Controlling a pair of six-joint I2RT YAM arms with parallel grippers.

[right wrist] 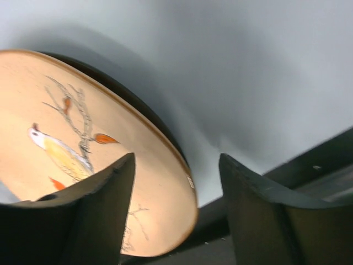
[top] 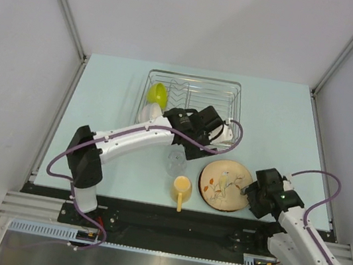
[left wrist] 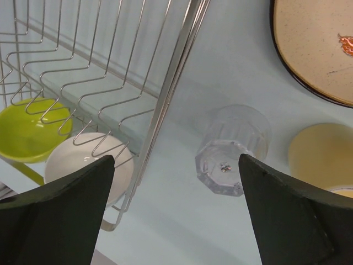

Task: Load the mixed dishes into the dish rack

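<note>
The silver wire dish rack (top: 230,90) stands at the table's back middle. A lime-green bowl (top: 158,93) and a white bowl (top: 151,112) sit in its left end; both show in the left wrist view, green (left wrist: 25,130) and white (left wrist: 83,165). The clear glass (top: 175,161) stands on the table in front of the rack. My left gripper (top: 186,146) hovers open and empty above the glass (left wrist: 234,149). The yellow mug (top: 182,188) and the tan floral plate (top: 222,183) lie near the front edge. My right gripper (top: 246,191) is open, its jaws astride the plate's right rim (right wrist: 187,182).
The rack's front wire edge (left wrist: 171,94) runs just behind the glass. The mug (left wrist: 322,157) stands just in front of the glass, the plate (left wrist: 320,49) to its right. The table's black front edge (right wrist: 309,176) lies right by the plate.
</note>
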